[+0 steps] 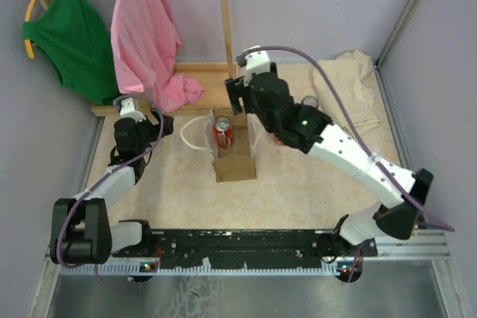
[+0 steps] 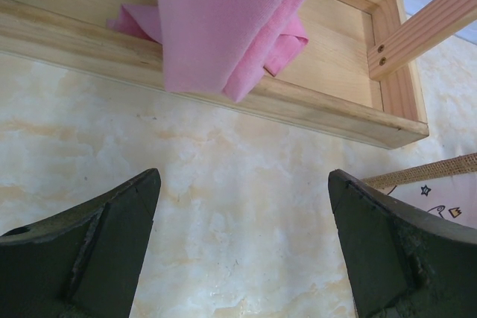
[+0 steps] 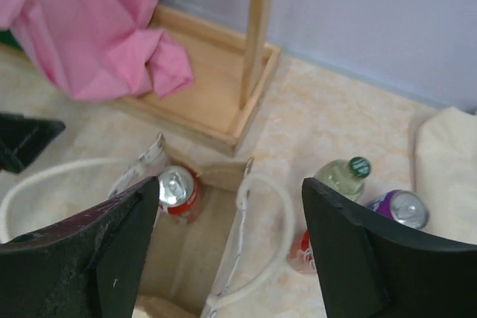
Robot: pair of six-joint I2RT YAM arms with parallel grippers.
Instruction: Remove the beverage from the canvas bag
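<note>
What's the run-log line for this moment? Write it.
right fingers: open, at bag's far end | red can: upright inside bag, ungripped | left fingers: open, over bare table

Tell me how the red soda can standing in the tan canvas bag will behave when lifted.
The red metal soda can likely stays stiff under a squeeze, though its glossy round wall could slip. It stands upright now but would probably roll if tipped. The tan canvas bag looks soft and light, so it may drag upward with the can.
</note>
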